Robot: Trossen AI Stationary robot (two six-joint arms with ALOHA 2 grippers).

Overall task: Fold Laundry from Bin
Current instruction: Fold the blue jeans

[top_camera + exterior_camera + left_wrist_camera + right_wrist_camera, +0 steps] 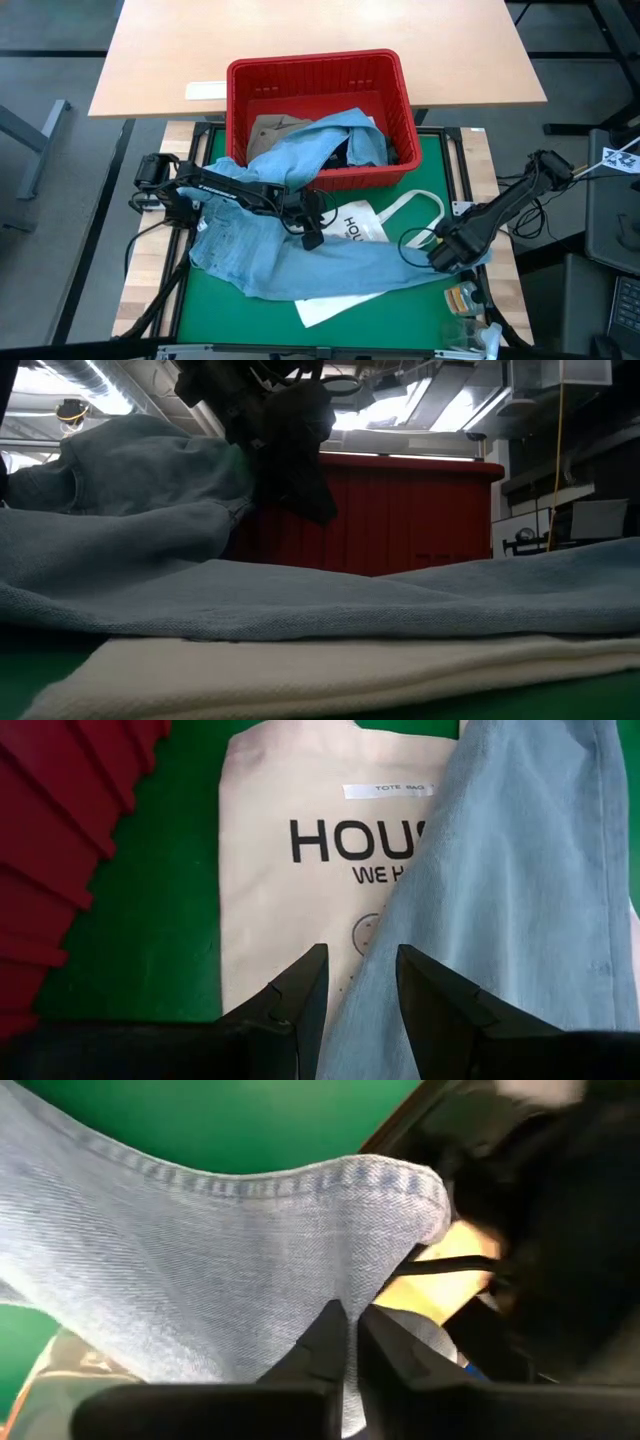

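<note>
While the red bin (318, 120) sits at the far edge of the green mat (195, 300), the light blue denim garment (300, 262) spills over the bin's near rim and spreads across the mat in front of it. In front of the middle of the bin's near rim, the left gripper (312, 232) hangs just above the denim, fingers (300, 995) spread, nothing between them. A white tote bag (365, 222) lies under the denim, in front of the bin. Right of the bin, the right gripper (440, 258) pinches the denim's edge, fingers (330, 1335) pressed together. Beyond the bin stands a wooden table (310, 35); ceiling lights (450, 400) show behind it.
</note>
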